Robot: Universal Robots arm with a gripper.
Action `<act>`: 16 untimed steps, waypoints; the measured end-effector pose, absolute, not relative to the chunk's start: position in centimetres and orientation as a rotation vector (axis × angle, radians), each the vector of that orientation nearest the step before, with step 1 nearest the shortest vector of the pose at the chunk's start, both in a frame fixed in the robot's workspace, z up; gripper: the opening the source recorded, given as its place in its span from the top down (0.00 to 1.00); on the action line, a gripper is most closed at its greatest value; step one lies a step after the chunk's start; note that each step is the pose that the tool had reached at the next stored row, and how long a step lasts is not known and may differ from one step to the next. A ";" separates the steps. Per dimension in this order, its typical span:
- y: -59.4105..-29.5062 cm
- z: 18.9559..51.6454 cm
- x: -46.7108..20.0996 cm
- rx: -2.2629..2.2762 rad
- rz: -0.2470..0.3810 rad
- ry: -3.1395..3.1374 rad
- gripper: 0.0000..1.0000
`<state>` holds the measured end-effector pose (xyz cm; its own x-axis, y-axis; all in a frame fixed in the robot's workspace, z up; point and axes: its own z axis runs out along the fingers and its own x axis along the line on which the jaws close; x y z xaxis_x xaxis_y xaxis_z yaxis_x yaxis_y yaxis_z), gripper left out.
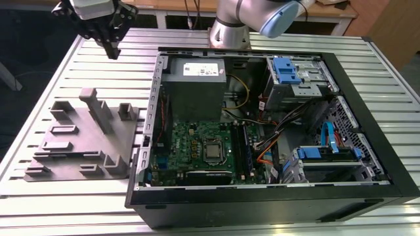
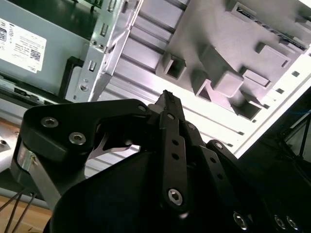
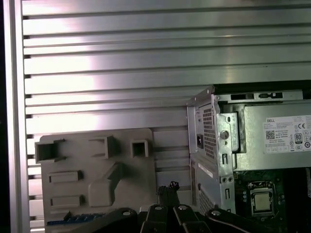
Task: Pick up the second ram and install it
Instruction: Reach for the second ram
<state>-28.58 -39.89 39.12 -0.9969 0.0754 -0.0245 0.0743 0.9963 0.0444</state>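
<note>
Second ram: a thin blue-green strip, standing on its long edge in a slot of the grey fixture. It lies apart from the gripper, whose fingers are pressed together, holding nothing. The computer case stands beside the fixture.

bright, even light from overhead. the ribbed metal table throws back white bands of glare, strongest in the first wrist view. in the second wrist view the grey plastic holder washes out almost to white along one edge. the inside of the computer case is dimmer, with soft shadows. the black gripper reads as a dark mass.
</note>
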 end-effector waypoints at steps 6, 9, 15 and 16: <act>-39.9 39.1 -30.1 0.117 0.068 3.113 0.93; -39.9 39.0 -30.8 0.117 0.068 3.113 0.93; -40.1 38.8 -32.4 0.117 0.068 3.113 0.93; -40.2 38.7 -32.5 0.117 0.068 3.113 0.93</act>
